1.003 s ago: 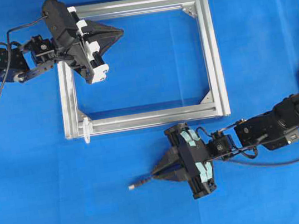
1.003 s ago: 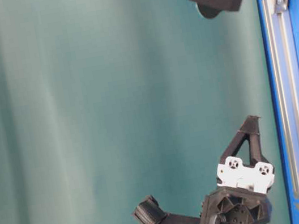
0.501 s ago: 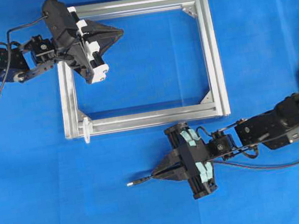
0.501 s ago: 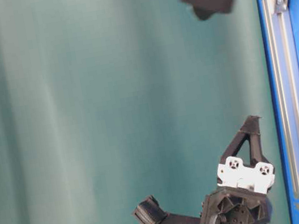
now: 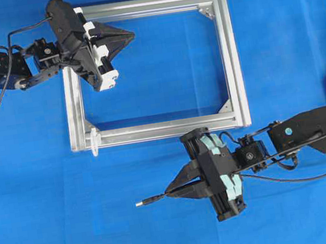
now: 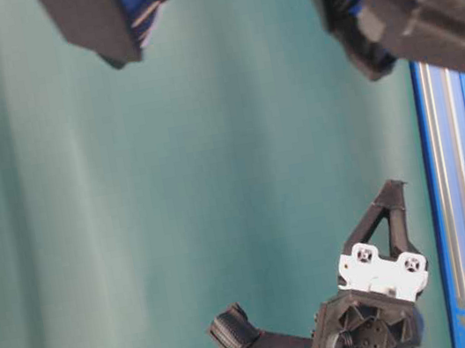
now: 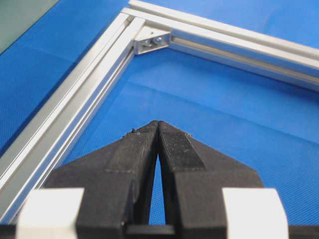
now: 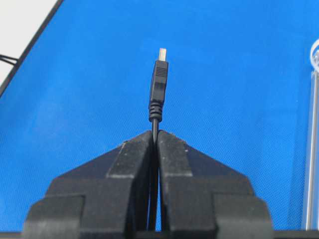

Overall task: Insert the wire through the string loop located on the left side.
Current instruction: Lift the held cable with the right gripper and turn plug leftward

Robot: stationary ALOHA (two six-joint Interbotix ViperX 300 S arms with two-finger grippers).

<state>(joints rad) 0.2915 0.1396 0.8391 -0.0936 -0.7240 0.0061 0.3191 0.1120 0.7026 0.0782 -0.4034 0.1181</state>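
Overhead, you see the right gripper (image 5: 172, 190) clamped on the wire (image 5: 152, 200), plug pointing left, well right of the string loop (image 5: 94, 138) at the frame's (image 5: 230, 56) near-left corner. Your left wrist view shows the left gripper (image 7: 158, 124) closed, empty. Your right wrist view shows the plug (image 8: 159, 84) beyond closed fingers (image 8: 133, 154).

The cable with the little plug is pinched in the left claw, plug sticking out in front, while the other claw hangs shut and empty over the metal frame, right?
Not quite: the right gripper pinches the cable, as the right wrist view shows, plug sticking out in front. The shut, empty claw over the metal frame is the left gripper, seen in the overhead view.
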